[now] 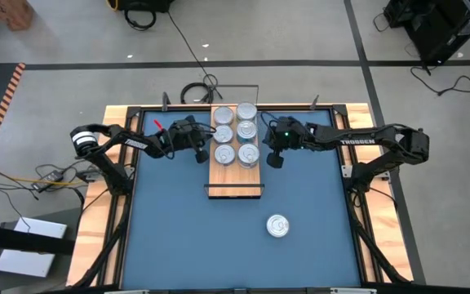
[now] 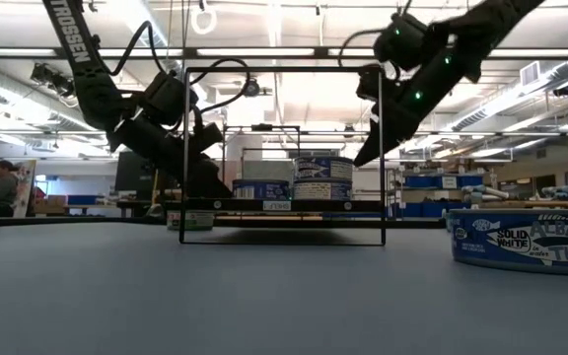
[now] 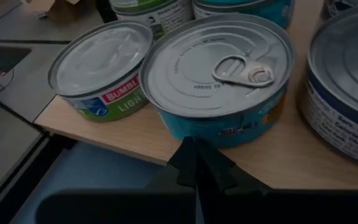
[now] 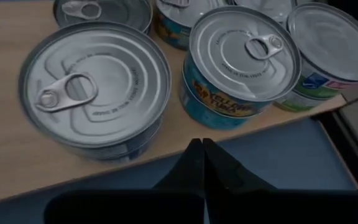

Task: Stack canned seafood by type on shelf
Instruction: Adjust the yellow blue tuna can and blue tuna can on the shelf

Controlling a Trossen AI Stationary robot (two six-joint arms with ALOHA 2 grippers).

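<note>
Round, shiny ribbed tins (image 1: 235,144) crowd the pale wooden shelf (image 1: 236,179). Left end effector (image 1: 201,155) and right end effector (image 1: 274,161) flank it, both closed and empty.

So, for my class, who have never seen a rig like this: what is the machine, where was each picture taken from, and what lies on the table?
Two dark robot arms work at a blue table. One picture looks straight down, one looks level across the tabletop, and two come from cameras on the wrists. The left gripper and right gripper flank the wooden shelf; both have their jaws shut and hold nothing. Tins of seafood stand on the shelf in two rows. One tuna tin sits alone on the table.
</note>
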